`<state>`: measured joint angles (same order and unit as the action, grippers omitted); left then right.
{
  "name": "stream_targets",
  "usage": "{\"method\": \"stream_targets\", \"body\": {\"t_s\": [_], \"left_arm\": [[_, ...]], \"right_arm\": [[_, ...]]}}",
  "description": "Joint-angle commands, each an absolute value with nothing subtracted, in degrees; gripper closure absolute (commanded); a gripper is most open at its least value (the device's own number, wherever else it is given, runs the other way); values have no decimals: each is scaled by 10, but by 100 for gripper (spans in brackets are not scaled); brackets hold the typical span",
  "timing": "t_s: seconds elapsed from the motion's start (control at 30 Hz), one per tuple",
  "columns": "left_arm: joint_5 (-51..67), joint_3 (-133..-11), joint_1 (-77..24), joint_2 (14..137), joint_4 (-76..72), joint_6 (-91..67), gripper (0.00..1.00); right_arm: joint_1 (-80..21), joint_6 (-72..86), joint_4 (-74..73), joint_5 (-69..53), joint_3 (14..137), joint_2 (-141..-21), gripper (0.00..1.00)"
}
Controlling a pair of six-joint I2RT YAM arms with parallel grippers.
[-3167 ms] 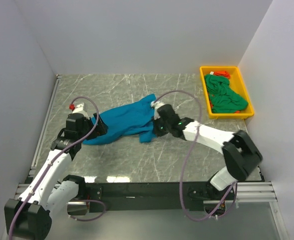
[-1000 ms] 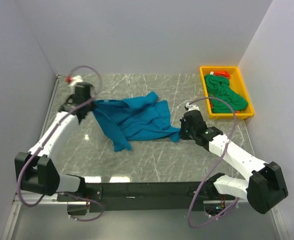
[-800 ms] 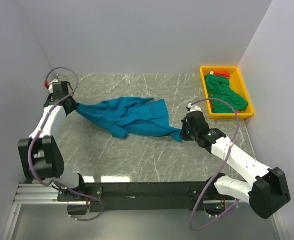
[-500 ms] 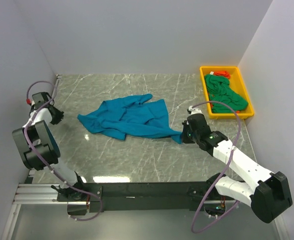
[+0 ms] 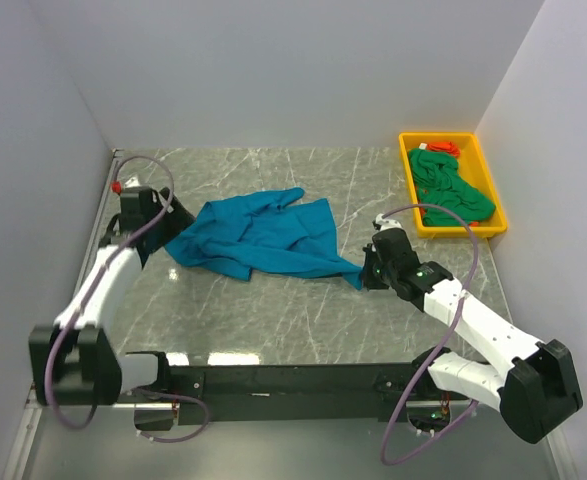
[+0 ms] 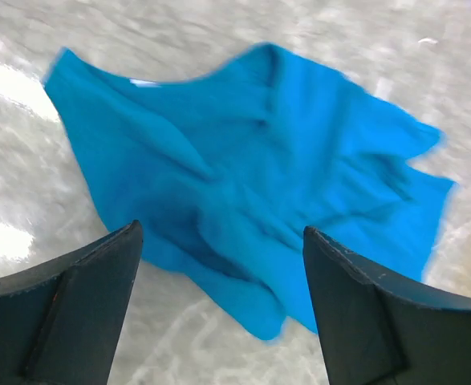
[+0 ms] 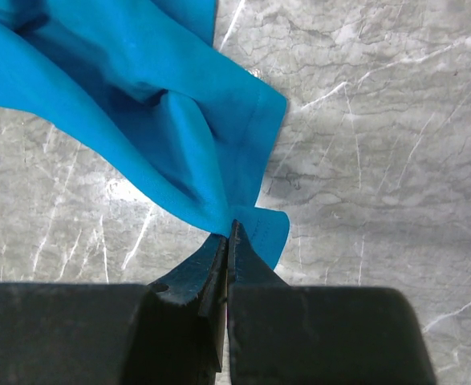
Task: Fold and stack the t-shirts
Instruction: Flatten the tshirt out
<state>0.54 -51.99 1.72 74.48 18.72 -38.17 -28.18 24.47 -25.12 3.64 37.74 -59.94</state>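
The teal-blue t-shirt (image 5: 263, 235) lies crumpled and spread out on the marble table, and shows in the left wrist view (image 6: 251, 160) and the right wrist view (image 7: 139, 88). My right gripper (image 5: 367, 272) is shut on its right corner (image 7: 229, 227). My left gripper (image 5: 173, 215) is open and empty, just left of the shirt's left edge; in its wrist view (image 6: 219, 241) the jaws stand wide apart. The bright green t-shirt (image 5: 451, 190) and a small red-orange piece (image 5: 441, 148) lie in the yellow bin.
The yellow plastic bin (image 5: 409, 190) stands at the back right of the table. White walls close in the left, back and right sides. Bare marble (image 5: 273, 310) lies in front of the shirt.
My left gripper let go of the shirt's left edge, swung far left, and has come back beside the shirt, open. The shirt was pulled wider and has settled on the table. My right gripper keeps its grip.
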Motion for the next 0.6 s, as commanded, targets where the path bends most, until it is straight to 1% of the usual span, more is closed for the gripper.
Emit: {"method": "stream_targets", "body": {"t_s": [0.0, 0.13, 0.23, 0.5, 0.57], "left_arm": [[-36, -451, -30, 674, 210, -444, 14], [-43, -378, -80, 599, 194, -517, 17], [-63, -338, -91, 580, 171, -560, 19], [-78, -324, -91, 641, 115, -618, 25], [-82, -323, -91, 653, 94, -630, 29]], "right_arm": [[-279, 246, -232, 38, 378, -603, 100], [-278, 246, -221, 36, 374, -602, 100], [-278, 247, -214, 30, 371, -603, 100], [-277, 245, -203, 25, 354, -592, 100], [-278, 242, -203, 28, 352, -592, 100]]}}
